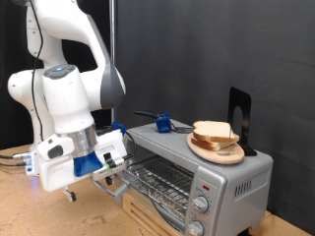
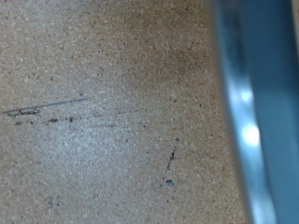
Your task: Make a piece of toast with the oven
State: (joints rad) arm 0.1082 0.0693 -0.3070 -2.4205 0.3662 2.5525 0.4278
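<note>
Silver oven [image 1: 187,167] is seen with its door open, bread [image 1: 215,134] stacked on a wooden plate [image 1: 212,150] on top, gripper [image 1: 71,193] low beside the door (fingers fully open).

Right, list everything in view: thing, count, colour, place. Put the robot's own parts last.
oven: one, silver, at the exterior view's lower right on the tabletop, door open with the wire rack showing.
knobs: at least two, silver, on the oven's front at its right end.
wooden plate: one, light brown, on top of the oven.
piece of toast: two stacked slices, pale with tan crust, on the plate.
blue object: one, small, on the oven's top, left of the plate.
black stand: one, upright behind the plate.
tabletop: one, speckled tan board.
robot arm: one, white.
gripper: one, white and blue, low by the open oven door, nothing visibly held.
</note>
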